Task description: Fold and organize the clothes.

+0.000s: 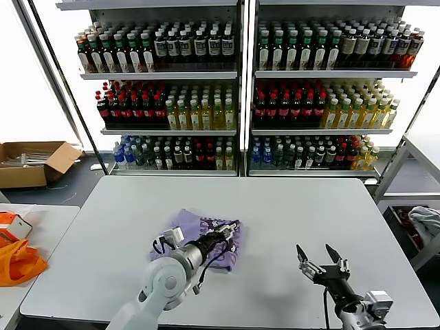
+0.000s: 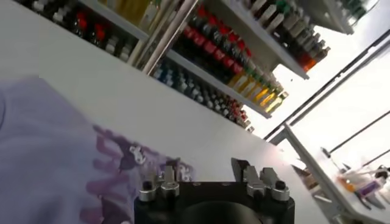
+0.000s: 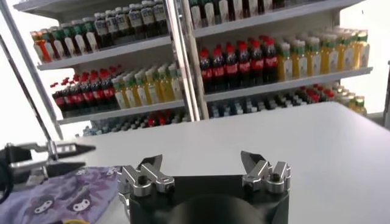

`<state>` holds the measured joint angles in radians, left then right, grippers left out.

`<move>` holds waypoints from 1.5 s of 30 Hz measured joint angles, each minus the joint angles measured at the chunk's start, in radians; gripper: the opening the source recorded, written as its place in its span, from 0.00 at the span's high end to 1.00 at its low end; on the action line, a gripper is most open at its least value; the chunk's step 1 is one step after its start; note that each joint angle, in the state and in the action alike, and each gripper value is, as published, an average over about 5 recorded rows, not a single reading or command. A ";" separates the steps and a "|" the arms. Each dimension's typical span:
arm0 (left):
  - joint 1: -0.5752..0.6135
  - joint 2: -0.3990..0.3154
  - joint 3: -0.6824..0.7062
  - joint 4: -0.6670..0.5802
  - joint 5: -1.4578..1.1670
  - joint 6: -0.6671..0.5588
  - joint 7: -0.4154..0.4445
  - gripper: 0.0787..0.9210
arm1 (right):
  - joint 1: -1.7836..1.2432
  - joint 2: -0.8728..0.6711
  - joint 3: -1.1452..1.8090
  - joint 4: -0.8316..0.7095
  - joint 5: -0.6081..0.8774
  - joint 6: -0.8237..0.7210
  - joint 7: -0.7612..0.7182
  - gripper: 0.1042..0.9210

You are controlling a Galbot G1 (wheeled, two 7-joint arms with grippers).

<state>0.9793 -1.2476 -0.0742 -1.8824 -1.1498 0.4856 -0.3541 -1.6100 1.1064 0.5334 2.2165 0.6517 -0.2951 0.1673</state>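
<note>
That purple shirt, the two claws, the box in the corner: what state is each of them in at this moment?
Purple shirt: folded into a compact bundle, lying on the table, cartoon print showing.
Left gripper: over the shirt's printed edge, fingers parted, holding nothing.
Right gripper: open wide, empty, above bare table beside the shirt.
Cardboard box: on the floor, flaps open.
Orange fabric: crumpled on the side table.

table (image 1: 289, 206) grey, centre | shelves (image 1: 244, 82) far, full of bottles (image 1: 185, 113) | cardboard box (image 1: 31, 161) far left on floor | orange fabric (image 1: 17, 261) near left on side table (image 1: 48, 220) | pale cloth (image 1: 425, 221) right
</note>
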 measured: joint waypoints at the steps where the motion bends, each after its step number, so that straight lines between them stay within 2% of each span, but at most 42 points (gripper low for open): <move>1: 0.003 0.007 -0.010 -0.011 -0.002 -0.006 0.008 0.36 | 0.022 0.003 -0.022 -0.010 0.007 -0.010 0.009 0.12; 8: 0.062 0.081 -0.116 -0.106 0.013 -0.036 0.068 0.15 | 0.199 0.061 -0.211 -0.111 0.060 -0.073 0.071 0.12; 13: 0.115 0.135 -0.223 -0.170 0.032 -0.044 0.092 0.12 | 0.310 0.115 -0.340 -0.203 0.087 -0.107 0.114 0.12; 16: 0.145 0.156 -0.287 -0.200 0.040 -0.048 0.101 0.12 | 0.367 0.144 -0.407 -0.257 0.100 -0.126 0.142 0.16; 28: 0.238 0.182 -0.476 -0.264 0.052 -0.056 0.124 0.12 | 0.481 0.181 -0.551 -0.347 0.103 -0.161 0.198 0.55; 38: 0.285 0.187 -0.548 -0.284 0.056 -0.059 0.135 0.12 | 0.476 0.094 -0.520 -0.302 0.004 -0.213 0.114 0.91; 41: 0.290 0.185 -0.555 -0.287 0.057 -0.058 0.136 0.12 | 0.468 0.038 -0.486 -0.282 -0.027 -0.230 0.068 0.97; 45: 0.289 0.178 -0.557 -0.290 0.064 -0.057 0.137 0.12 | 0.459 -0.048 -0.436 -0.265 -0.058 -0.246 0.004 0.97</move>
<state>1.2685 -1.0701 -0.6307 -2.1721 -1.0857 0.4284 -0.2175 -1.1510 1.0582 0.0972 1.9518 0.5936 -0.5407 0.1714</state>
